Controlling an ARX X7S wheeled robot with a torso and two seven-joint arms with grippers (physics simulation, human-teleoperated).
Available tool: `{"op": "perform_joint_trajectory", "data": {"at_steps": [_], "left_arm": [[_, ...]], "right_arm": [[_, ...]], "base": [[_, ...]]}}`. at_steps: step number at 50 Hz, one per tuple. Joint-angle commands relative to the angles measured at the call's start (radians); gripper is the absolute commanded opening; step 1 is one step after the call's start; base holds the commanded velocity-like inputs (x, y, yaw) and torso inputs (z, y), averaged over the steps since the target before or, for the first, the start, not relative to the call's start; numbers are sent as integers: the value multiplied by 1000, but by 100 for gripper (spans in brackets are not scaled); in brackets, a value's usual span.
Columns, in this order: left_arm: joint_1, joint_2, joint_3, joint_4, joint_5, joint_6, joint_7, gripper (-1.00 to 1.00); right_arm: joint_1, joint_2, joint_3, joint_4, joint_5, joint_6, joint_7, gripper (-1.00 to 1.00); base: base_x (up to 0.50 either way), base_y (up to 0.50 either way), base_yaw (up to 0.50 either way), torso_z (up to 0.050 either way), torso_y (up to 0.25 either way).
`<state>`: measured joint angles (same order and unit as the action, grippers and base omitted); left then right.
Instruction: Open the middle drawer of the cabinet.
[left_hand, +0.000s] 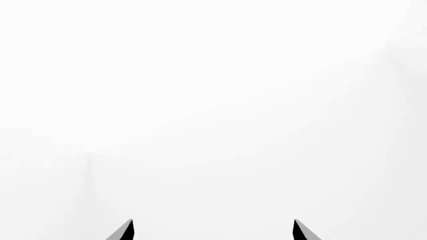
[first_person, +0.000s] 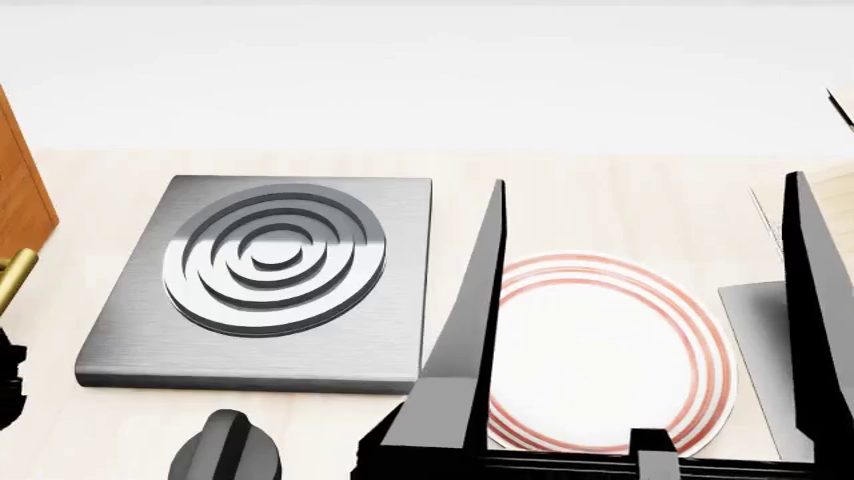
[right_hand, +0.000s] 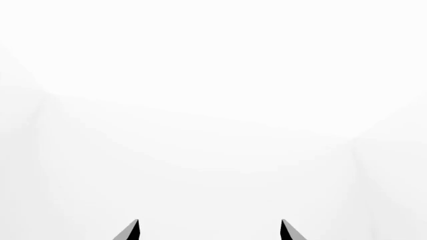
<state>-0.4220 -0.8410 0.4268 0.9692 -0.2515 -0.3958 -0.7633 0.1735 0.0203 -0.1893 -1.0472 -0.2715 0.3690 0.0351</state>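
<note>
Mostly blank white is shown in the left wrist view: only the two dark fingertips of the left gripper are seen, spread well apart, nothing between them. No cabinet, no handle is caught here.

Next, the head view. A sliver of the cabinet is seen at the far left edge, orange-brown wood, with a bit of brass handle just below it. Which drawer that handle belongs to cannot be told; the middle drawer as such cannot be made out. A grey burner plate with concentric rings lies on the pale counter, and a white plate with red rings sits just beside it. Two tall black fingers rise in the foreground around the plate, wide apart, gripping nothing; which arm they belong to cannot be told for sure. A dark knob is seen at the bottom.

Last, the right wrist view: white again, only the right gripper tips, likewise parted and empty.

Judged step: approach not yet begun. To do it well, the head and base should be turned left so the drawer stack is fully framed, the middle handle counted off, then one parted gripper lined up square to the bar before closing and pulling straight out.
</note>
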Motion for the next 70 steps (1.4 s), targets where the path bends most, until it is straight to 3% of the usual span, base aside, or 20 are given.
{"op": "perform_joint_trajectory", "data": {"at_steps": [1, 13, 20, 43, 70], "left_arm": [[-76, -85, 14, -81, 60, -41, 149, 100], [-198, -133, 173, -167, 205, -89, 335, 100], [-226, -118, 133, -167, 72, -187, 394, 100], [-318, -96, 392, -479, 249, -126, 640, 100], [-424, 1, 513, -832, 394, -28, 704, 100]], "right_arm": [[3, -20, 35, 0, -24, -3, -29, 100], [-1, -20, 63, 0, -6, -3, -31, 100], [4, -20, 60, 0, -3, 7, -31, 100], [4, -20, 65, 0, -1, 11, -38, 100], [4, -20, 63, 0, -5, 22, -48, 100]], "base": [[0, 0, 0, 0, 0], [0, 0, 0, 0, 0], [0, 0, 0, 0, 0], [0, 0, 0, 0, 0], [0, 0, 0, 0, 0]]}}
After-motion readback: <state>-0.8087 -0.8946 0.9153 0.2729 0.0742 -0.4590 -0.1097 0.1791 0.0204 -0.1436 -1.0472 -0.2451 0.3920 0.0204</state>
